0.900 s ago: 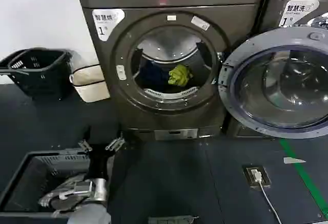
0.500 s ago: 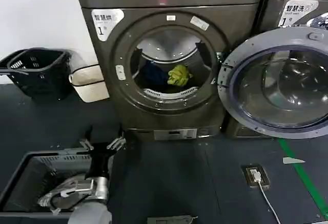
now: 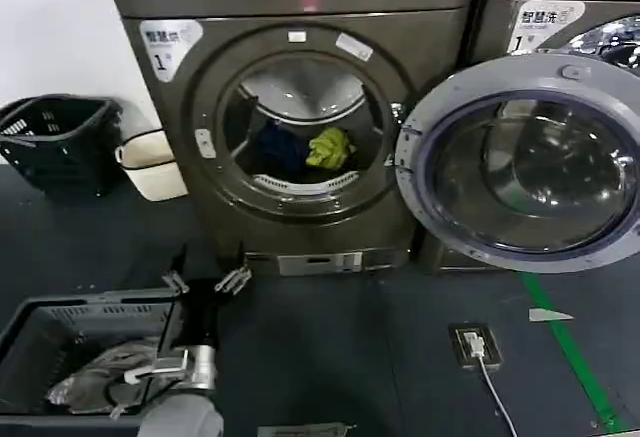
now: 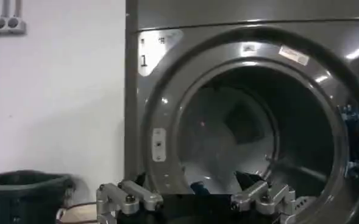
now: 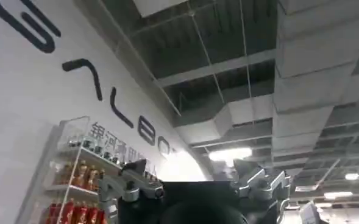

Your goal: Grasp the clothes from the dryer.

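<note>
The dryer (image 3: pixel 420 37) stands in front of me, its glass door (image 3: pixel 520 162) swung open to the right. Inside the porthole lie the clothes: a yellow-green bundle (image 3: pixel 329 147) and, to its left, a dark blue piece (image 3: pixel 280 147). My left gripper (image 3: pixel 205 279) hangs open and empty low in front of the dryer, below the porthole's left side. In the left wrist view the left gripper (image 4: pixel 196 192) faces the drum (image 4: pixel 228 134), and a bit of dark blue fabric (image 4: pixel 200 186) shows between its spread fingers. My right gripper (image 5: pixel 191 176) points up at a ceiling, open and empty.
A grey bin (image 3: pixel 100 309) holding pale grey fabric (image 3: pixel 100 367) sits on the floor at front left, beside my left arm. A black basket (image 3: pixel 55 137) and a white bag (image 3: pixel 150 162) stand left of the dryer. A floor socket with a cable (image 3: pixel 472 342) and green tape (image 3: pixel 565 342) lie to the right.
The dryer, door and baskets have slid left in the head view. The left gripper stays open at about the same spot in the picture, so it stands nearer the porthole's line.
</note>
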{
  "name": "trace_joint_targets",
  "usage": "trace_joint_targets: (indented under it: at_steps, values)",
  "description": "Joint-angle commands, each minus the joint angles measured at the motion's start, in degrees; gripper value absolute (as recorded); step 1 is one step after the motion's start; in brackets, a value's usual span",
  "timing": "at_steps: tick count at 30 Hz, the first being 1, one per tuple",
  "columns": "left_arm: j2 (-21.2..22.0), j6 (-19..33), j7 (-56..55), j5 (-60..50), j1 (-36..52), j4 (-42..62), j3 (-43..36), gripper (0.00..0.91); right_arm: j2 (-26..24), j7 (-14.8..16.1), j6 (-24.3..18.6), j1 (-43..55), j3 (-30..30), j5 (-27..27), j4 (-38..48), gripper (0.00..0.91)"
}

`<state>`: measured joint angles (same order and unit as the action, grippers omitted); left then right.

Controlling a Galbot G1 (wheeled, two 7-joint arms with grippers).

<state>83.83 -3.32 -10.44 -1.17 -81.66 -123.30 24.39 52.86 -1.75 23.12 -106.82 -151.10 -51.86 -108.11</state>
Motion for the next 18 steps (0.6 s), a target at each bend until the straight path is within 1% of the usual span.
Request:
trace_joint_targets:
  at_steps: [1,3,18]
  values:
    - [0.1,0.0,0.1,-0.1,0.0,0.1,-0.1,0.907,0.0,-0.3,0.4,0.0,-0.1,0.5,0.1,0.907]
    - [0.1,-0.1,0.1,-0.2,0.1,0.2,-0.2,0.907,-0.1,-1.5,1.6,0.0,0.1,2.1,0.5,0.907]
    - [0.1,-0.1,0.2,-0.1,0.3,0.2,-0.2,0.907,-0.3,-1.1,2.0,0.0,0.0,1.2,0.0,0.907]
